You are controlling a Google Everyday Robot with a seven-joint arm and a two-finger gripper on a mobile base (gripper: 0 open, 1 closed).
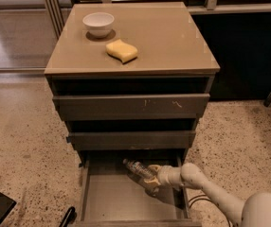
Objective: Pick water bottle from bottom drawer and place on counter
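water bottle point(136, 168) in pincer point(149, 176) (bottom drawer point(119, 197))

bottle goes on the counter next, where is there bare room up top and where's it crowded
The counter is bare across its right half, from the yellow sponge to the right edge, and along the front strip. The back-left is crowded: white bowl, sponge close beside it. The gripper is down in the bottom drawer at the water bottle.
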